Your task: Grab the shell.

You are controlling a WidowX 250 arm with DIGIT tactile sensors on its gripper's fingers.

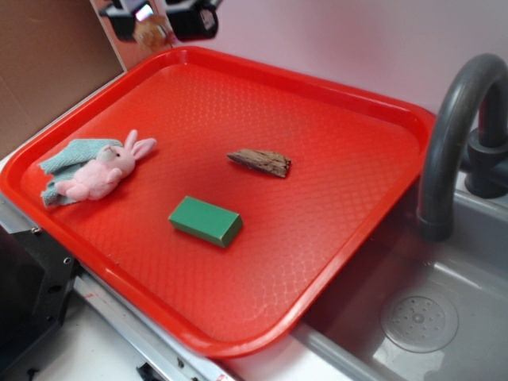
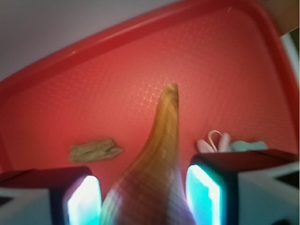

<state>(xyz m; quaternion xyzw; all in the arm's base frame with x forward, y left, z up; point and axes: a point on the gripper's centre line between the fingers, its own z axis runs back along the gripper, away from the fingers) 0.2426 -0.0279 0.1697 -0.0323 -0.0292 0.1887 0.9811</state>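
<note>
Gripper: hanging at the top left of the exterior view, above the tray's far corner, its jaws clenching the shell.
Shell: sitting between the two fingers in the wrist view, tan-brown and ridged, its pointed tip reaching toward the frame's centre.
Tray: red, filling most of the exterior view.
Green block: lying at lower centre.
Wood piece: lying right of centre.
Pink bunny: resting on a teal cloth, at left.
Sink: grey, at lower right.
</note>
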